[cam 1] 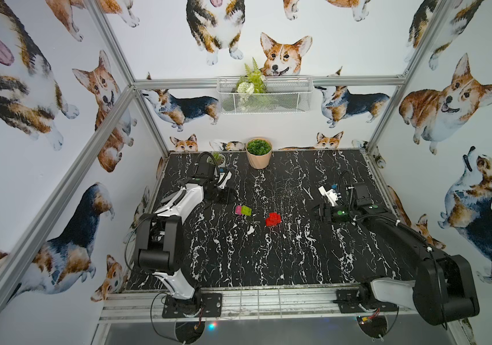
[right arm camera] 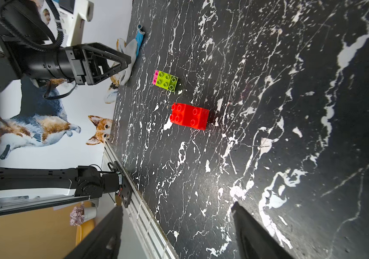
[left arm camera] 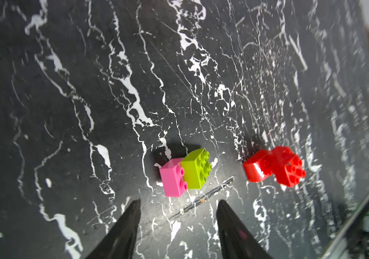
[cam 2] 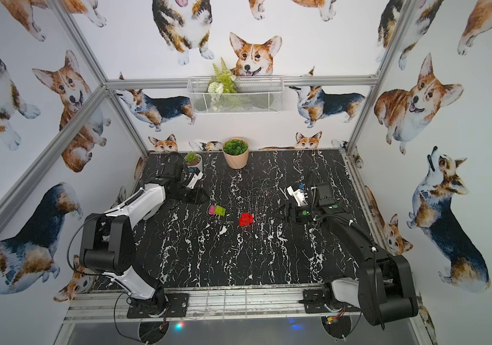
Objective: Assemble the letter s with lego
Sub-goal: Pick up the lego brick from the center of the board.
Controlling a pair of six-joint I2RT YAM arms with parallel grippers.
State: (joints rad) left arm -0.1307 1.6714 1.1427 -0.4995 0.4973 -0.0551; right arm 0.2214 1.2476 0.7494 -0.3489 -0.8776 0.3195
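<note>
Pink-and-green pair [cam 1: 243, 210] and red clump [cam 1: 273, 219] of lego lie apart on the worktop [cam 1: 268, 263], centre of frame.
From frame left: the left hand [left arm camera: 179, 201], jaws parted and empty, is near the pair; a bare strip separates pair from red clump; the right hand [right arm camera: 176, 206], parted wider and empty, stands further off. Both clumps lie well apart from every worktop edge.
</note>
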